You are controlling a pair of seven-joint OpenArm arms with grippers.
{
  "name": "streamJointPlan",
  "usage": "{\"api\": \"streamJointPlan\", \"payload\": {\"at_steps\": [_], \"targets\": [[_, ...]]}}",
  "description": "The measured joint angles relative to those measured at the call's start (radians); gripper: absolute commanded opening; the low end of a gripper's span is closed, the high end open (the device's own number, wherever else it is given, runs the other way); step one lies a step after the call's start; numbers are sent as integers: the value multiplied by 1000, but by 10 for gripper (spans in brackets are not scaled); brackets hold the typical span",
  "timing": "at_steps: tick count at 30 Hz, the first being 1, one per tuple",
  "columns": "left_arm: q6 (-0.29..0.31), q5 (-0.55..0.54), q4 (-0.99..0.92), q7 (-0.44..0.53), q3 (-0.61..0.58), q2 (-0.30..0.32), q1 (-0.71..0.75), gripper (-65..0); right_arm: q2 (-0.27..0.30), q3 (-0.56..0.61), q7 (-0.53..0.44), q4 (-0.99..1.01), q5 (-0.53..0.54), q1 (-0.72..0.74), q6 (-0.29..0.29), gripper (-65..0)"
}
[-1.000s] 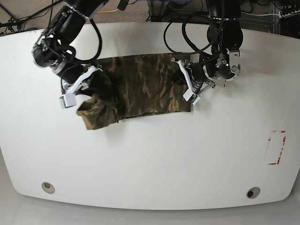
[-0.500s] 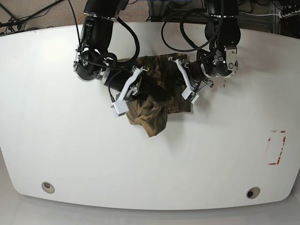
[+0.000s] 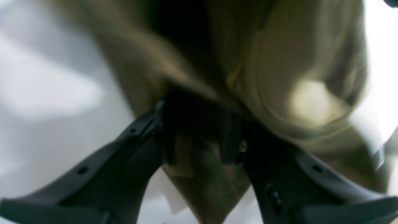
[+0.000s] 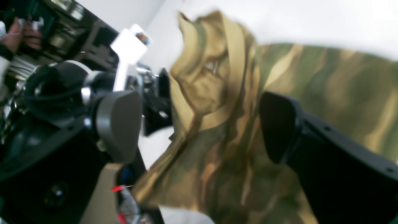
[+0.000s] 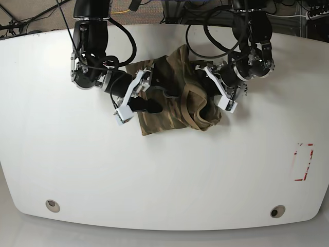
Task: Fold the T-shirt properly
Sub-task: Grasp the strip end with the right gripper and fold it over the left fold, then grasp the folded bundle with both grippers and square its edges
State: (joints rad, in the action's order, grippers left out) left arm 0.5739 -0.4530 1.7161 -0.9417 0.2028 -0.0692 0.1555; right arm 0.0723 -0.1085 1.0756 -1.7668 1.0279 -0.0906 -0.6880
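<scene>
Camouflage T-shirt (image 5: 172, 105) is bunched on the white table (image 5: 164, 175); a fold is being let go by the left gripper (image 3: 192, 137); the right gripper (image 4: 199, 127) is spread wide above it.

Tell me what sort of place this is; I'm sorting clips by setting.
Probably a robotics lab: a bare white table, loose cables trailing behind it, and two arms working a T-shirt.

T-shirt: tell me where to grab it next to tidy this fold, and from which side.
Take the T-shirt at the rumpled, raised bunch at its edge by the left gripper, probably coming from above on that arm's side. There the cloth stands up in folds that the jaws can pinch, while toward the right gripper it lies flatter on the table.
</scene>
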Motion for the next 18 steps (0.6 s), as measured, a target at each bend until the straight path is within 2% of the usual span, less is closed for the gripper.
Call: {"api": "streamJointPlan", "payload": {"at_steps": [4, 8, 10, 14, 16, 18], "targets": [[-1, -193, 100, 10, 93, 6, 10, -439, 29, 2, 4, -87, 0, -30, -1, -82], [-1, -305, 168, 7, 177, 72, 47, -439, 48, 5, 0, -97, -3, -35, -3, -82], [-1, -335, 172, 5, 247, 111, 61, -438, 56, 5, 1, -97, -23, -47, -3, -82], [-5, -315, 150, 4, 381, 213, 61, -435, 43, 8, 3, -95, -169, -54, -3, -82], [-7, -291, 119, 7, 399, 284, 63, -435, 24, 5, -1, -95, -252, -48, -2, -82], [-6, -269, 97, -4, 369, 346, 64, -435, 5, 6, 0, -97, -325, -45, -2, -82]]}}
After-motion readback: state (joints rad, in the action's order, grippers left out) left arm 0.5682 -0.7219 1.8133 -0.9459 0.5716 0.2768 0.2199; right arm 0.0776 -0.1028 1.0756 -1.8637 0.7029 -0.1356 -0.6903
